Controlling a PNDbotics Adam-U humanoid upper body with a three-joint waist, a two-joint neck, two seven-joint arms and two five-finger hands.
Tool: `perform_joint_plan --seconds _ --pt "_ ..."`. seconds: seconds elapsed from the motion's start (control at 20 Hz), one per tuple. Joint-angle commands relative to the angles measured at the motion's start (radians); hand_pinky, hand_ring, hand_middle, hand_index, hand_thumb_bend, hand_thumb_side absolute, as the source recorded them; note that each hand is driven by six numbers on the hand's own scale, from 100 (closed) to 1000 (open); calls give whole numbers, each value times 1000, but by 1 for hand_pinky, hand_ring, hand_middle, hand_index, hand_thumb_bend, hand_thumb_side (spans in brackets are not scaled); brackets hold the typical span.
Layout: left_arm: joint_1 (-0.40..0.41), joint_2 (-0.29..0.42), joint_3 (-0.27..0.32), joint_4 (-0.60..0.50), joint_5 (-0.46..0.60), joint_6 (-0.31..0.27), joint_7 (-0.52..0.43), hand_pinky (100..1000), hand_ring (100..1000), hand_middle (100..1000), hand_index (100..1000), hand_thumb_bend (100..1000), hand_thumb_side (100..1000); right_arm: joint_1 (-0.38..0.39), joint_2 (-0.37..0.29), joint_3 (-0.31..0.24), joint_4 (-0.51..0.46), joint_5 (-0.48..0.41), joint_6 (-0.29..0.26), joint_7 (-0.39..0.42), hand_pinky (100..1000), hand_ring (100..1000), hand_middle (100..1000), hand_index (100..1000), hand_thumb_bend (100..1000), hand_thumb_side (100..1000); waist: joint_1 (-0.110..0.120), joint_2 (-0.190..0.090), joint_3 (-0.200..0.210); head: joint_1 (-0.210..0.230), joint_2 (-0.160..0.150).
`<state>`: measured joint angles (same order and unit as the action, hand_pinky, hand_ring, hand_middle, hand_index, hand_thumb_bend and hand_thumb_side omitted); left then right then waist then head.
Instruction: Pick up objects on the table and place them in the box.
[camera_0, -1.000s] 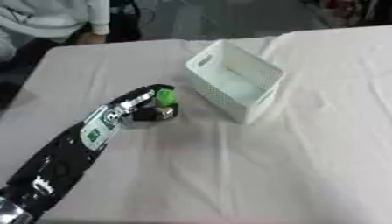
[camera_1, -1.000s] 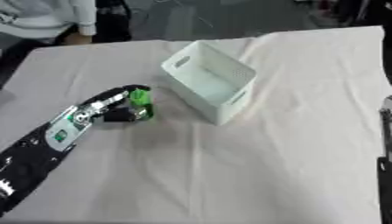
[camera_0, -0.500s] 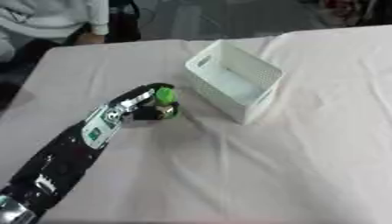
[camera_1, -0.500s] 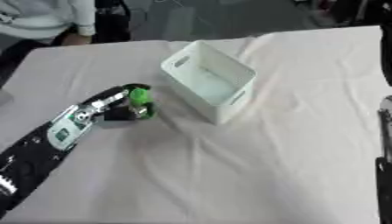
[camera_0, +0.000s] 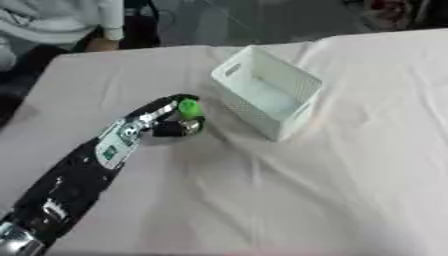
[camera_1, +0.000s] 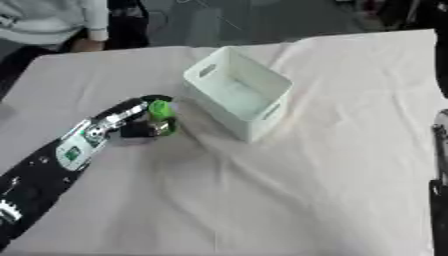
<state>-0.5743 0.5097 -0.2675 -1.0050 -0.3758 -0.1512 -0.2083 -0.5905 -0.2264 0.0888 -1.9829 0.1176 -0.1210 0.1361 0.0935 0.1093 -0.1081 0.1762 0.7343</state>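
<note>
Showing the left hand curled round a small green object just above the cloth-covered counter, near the left side of the white box.

Black left arm — silver joints, green-and-white label — black hand.

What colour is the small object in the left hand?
Bright green object, held in the left hand; left eye view shows it best.
</note>
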Motion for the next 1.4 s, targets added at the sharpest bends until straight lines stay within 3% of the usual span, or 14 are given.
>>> perform_joint_plan --seconds 0.05,0.1,0.15,0.25,0.4,0.5,0.55,0.65,0.8,0.85,1.0,1.15,1.3,1.4 --pt "-5 9 7 12 -14 3 7 845 748 935 1000 278 635 -26 1 -3 -17 0 -3 -1 413 335 443 550 100 1000 -3 -9 0 2 -14" --pt "-5 8 8 14 -17 3 11 845 748 935 1000 278 635 -26 1 -3 -17 0 -3 -1 413 335 443 550 100 1000 -3 -9 0 2 -14" --pt "-6 9 10 15 -20 4 17 624 623 892 994 205 605 -26 1 -4 -17 0 -3 -1 413 335 443 550 100 1000 -3 -9 0 2 -14" --pt "-5 8 13 19 -23 10 35 476 535 844 927 138 570 -25 1 -4 -17 0 -3 -1 413 335 443 550 100 1000 -3 -9 0 2 -14" --pt "-4 7 17 23 -24 27 68 305 421 740 814 100 549 -25 1 -4 -17 0 -3 -1 413 334 443 550 100 1000 -4 -8 0 1 -13" --pt "-3 6 18 24 -23 36 90 287 407 719 804 100 550 -25 1 -4 -17 0 -3 -1 413 334 443 550 100 1000 -4 -8 0 1 -13" --pt "-3 5 19 26 -21 39 101 186 337 627 743 100 590 -25 1 -4 -17 0 -3 -1 412 334 443 550 100 1000 -4 -8 0 1 -13" --pt "-2 2 21 31 -14 46 123 100 274 578 695 100 629 -26 1 -4 -17 0 -3 0 412 334 443 550 100 1000 -4 -8 0 2 -13" --pt "1 -3 21 41 -10 48 143 100 207 533 660 100 613 -26 1 -4 -17 0 -4 0 412 334 443 550 100 1000 -5 -7 0 1 -13" --pt "1 -5 23 45 -10 45 149 100 100 461 611 100 606 -26 1 -4 -17 0 -4 0 412 334 443 550 100 1000 -5 -7 0 1 -13" --pt "2 -13 32 61 -9 33 176 100 100 392 566 100 593 -27 2 -4 -17 1 -4 0 412 333 442 550 100 1000 -6 -6 1 1 -14" --pt "2 -23 44 82 -9 25 213 100 100 201 457 100 568 -27 2 -5 -17 1 -4 0 411 333 442 549 100 1000 -7 -5 1 1 -13" --pt "6 -37 59 106 -12 11 257 100 100 105 435 100 568 -28 3 -5 -17 1 -4 0 411 333 442 549 100 1000 -9 -4 1 2 -11" --pt "8 -48 74 114 5 -15 292 100 100 100 425 100 573 -28 3 -5 -17 1 -4 0 411 333 442 550 100 1000 -9 -3 1 1 -10"
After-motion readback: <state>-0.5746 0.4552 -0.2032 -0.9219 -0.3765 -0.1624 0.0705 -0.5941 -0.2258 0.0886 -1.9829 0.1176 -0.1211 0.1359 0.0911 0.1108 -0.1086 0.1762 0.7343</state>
